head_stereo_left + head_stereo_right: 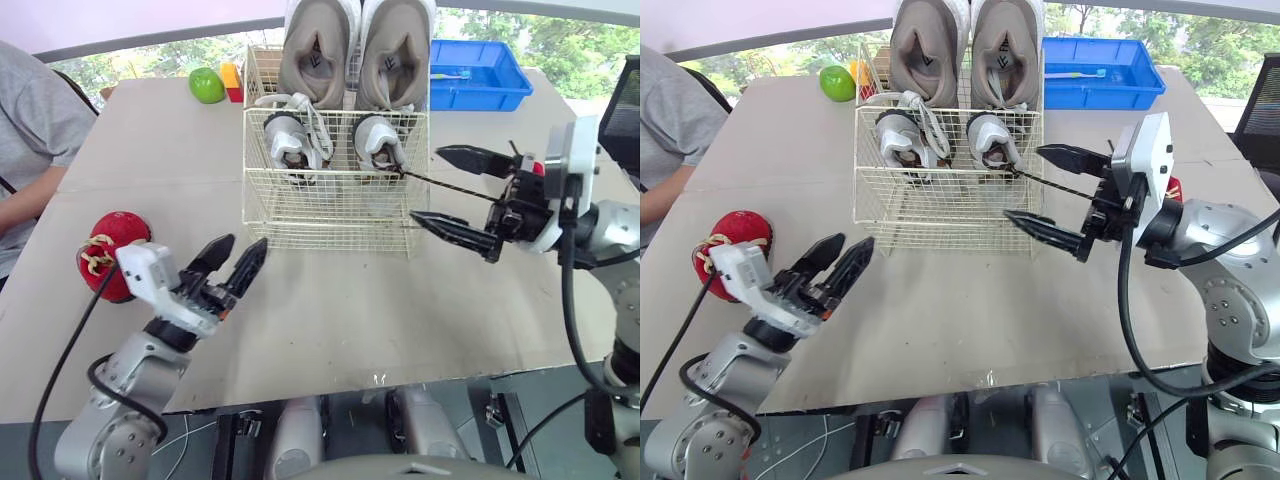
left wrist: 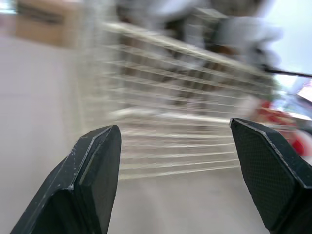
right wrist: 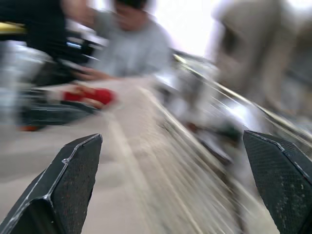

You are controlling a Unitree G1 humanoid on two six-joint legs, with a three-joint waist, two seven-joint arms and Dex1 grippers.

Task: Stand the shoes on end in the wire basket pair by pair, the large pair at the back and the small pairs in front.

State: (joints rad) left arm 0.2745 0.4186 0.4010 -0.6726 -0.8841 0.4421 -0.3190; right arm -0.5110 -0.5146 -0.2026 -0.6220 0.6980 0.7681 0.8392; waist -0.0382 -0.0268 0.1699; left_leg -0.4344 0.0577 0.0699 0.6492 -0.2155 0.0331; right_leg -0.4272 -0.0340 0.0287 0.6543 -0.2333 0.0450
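At the far left a person in a grey shirt (image 1: 35, 120) sits at the edge of a beige table (image 1: 340, 320). Near them, a small red shoe (image 1: 108, 252) with pale laces lies on the tabletop, outside the basket. Just beside it, the left gripper (image 1: 246, 243) hovers low over the table with its two black fingers spread apart and nothing between them, pointing toward the basket. A green round object (image 1: 207, 85) and a yellow and red block (image 1: 232, 80) sit at the table's far side. In the middle stands the white wire basket (image 1: 330, 215). A large taupe pair of shoes (image 1: 318, 50) stands on end at its back, and a small grey and white pair (image 1: 290, 140) stands in front of them. To the right, the right gripper (image 1: 428, 185) is close to the basket's right front corner, jaws wide open, with a dark shoelace from the small grey pair caught on it. Behind it rests a blue plastic bin (image 1: 490, 85).
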